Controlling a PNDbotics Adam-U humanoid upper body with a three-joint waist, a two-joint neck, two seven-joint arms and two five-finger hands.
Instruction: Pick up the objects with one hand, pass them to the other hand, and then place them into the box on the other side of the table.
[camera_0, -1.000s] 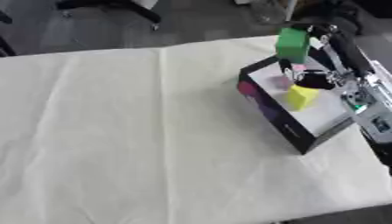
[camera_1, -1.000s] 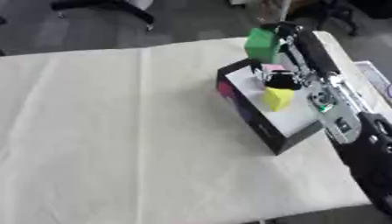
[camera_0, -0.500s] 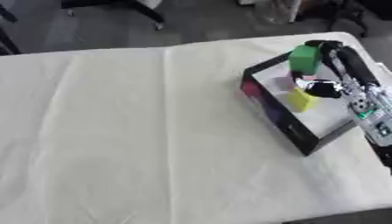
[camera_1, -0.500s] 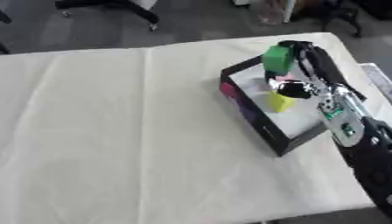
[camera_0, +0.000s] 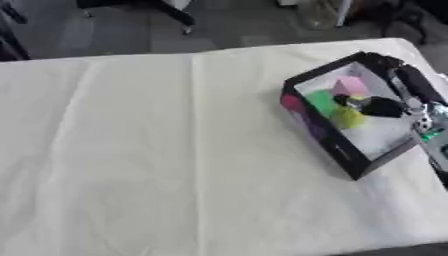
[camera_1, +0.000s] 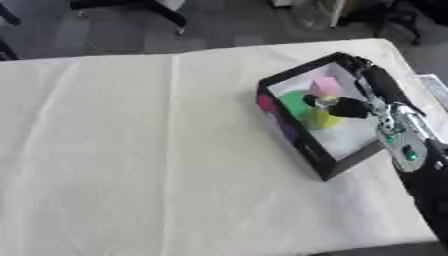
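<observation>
Fingers of our right hand (camera_1: 354, 106) reach down into the box (camera_1: 297, 141) from its far right rim, and we judge them spread and relaxed, clamped on nothing; the blur keeps us from seeing each tip. Largest first: the cloth-covered table (camera_1: 131, 150) fills the view, bare of loose objects as far as we can see, and the black box sits on its right side with its long axis running from far left to near right. Inside it lie three blocks close together. The green block (camera_1: 296, 102) rests on the box floor just left of our fingertips, the pink block (camera_1: 325, 85) lies beyond it toward the far wall, and the yellow block (camera_1: 325, 118) sits nearer us, just under the hand. Our left hand shows in neither view.

The coming move, as we judge it, is a withdrawal up and to the right, away from the green block, which lies to the left of the fingers.

Half a second ago we held the green block above the box's far rim; now it lies inside and our hand has dropped lower, with the fingers off it.
</observation>
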